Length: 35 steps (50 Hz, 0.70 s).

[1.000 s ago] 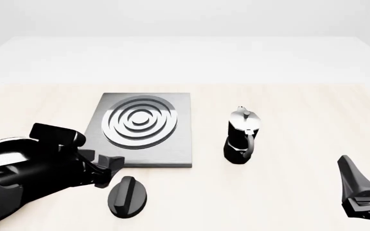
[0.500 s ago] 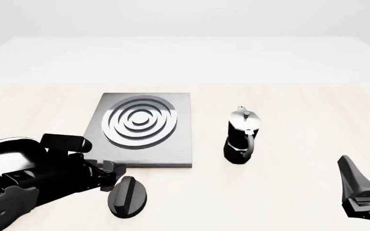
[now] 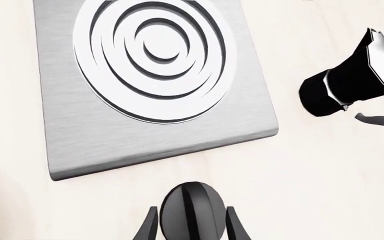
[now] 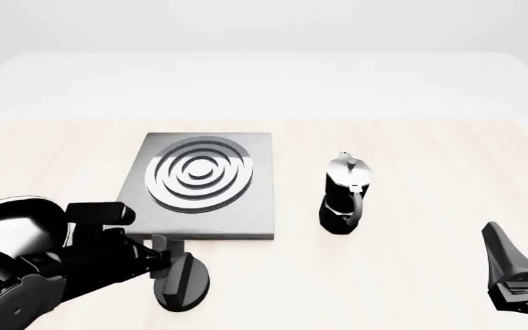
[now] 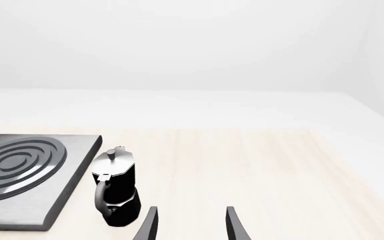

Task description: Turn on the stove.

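The stove [image 4: 250,214] is a flat brushed-grey plate with silver burner rings, left of the table's centre, and it also fills much of the left wrist view [image 3: 78,145]. Its separate black ridged knob [image 4: 190,283] lies on the table just in front of the plate. My left gripper [image 4: 167,256] is down over the knob. In the left wrist view my left gripper [image 3: 192,210] is open, one finger on each side of the knob [image 3: 192,220], with thin gaps showing. My right gripper [image 4: 525,240] hangs open and empty at the near right, also shown in its own view [image 5: 192,211].
A black-and-silver moka pot [image 4: 345,196] stands upright right of the stove, seen too by the left wrist [image 3: 352,80] and the right wrist [image 5: 115,195]. A glossy black rounded shape [image 4: 12,216] sits at the left edge behind my left arm; I cannot tell what it is.
My left gripper has moved right and down from beside the stove's front corner onto the knob, which now sits between its fingers. The right arm, pot and stove have not moved.
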Motion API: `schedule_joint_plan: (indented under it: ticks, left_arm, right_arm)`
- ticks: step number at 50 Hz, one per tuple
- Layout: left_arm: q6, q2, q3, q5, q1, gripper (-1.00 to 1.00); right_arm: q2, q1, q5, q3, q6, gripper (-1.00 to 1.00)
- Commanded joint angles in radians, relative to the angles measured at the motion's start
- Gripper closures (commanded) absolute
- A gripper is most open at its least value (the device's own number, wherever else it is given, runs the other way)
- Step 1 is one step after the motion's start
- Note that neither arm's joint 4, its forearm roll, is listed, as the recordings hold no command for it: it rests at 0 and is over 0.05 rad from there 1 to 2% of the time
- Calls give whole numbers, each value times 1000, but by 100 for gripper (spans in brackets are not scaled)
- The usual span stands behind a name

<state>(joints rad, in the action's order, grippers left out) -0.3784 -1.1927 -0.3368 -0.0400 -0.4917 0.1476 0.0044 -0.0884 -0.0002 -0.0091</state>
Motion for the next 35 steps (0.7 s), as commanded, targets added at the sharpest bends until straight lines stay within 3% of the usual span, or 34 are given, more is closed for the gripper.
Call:
schedule_joint_plan:
  ticks: [1,35]
  left_arm:
    - [-58,-31,16,-42,-12,-100]
    - [-107,-109,61,-150,-29,-100]
  right_arm:
    - [7,1,-5,0,-2,-100]
    - [7,0,-4,0,-2,-100]
